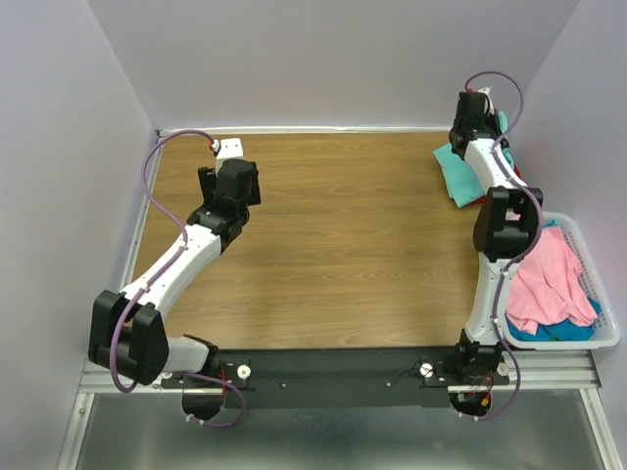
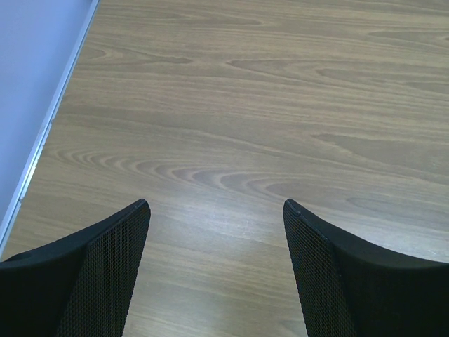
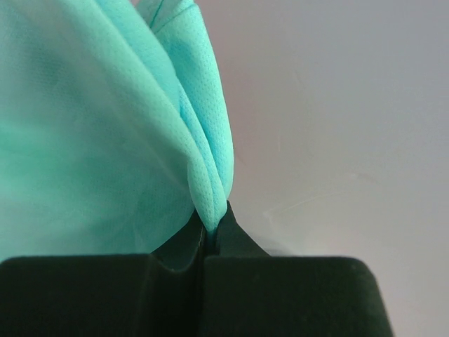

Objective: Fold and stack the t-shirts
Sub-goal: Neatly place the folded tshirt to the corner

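My right gripper [image 1: 487, 110] is raised at the far right corner, by the wall. In the right wrist view it [image 3: 212, 226] is shut on a bunched fold of the aqua-teal t-shirt [image 3: 105, 140]. That shirt [image 1: 457, 173] hangs down to the table, and a strip of a red t-shirt [image 1: 478, 201] shows under it. A pink t-shirt [image 1: 547, 279] lies on a blue-teal one [image 1: 558, 330] inside the white basket [image 1: 609, 328]. My left gripper [image 2: 216, 205] is open over bare wood at the far left [image 1: 235, 182], with nothing between its fingers.
The basket stands off the table's right edge, beside the right arm's elbow [image 1: 506, 223]. The small white piece [image 1: 230, 148] at the back left is part of my left gripper. Grey walls close in the table on the left, back and right.
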Robot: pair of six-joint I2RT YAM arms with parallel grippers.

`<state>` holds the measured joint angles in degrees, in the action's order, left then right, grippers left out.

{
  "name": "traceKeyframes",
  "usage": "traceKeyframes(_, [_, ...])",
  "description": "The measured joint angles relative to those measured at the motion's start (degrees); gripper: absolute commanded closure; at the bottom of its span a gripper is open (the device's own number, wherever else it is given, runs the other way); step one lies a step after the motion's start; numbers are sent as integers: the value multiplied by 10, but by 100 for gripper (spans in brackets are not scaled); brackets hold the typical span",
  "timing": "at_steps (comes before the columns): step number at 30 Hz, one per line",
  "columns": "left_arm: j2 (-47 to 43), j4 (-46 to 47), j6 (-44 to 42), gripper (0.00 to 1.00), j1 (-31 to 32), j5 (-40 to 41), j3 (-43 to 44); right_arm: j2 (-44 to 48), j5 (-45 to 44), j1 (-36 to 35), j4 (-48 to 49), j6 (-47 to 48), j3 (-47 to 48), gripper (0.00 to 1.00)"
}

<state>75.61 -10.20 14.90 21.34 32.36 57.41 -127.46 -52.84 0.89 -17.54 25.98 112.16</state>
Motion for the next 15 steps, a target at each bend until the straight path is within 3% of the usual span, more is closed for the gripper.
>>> traceKeyframes(15, [34,-5,11,16,-24,-33,15,-115,14,50,3,-69,1,99])
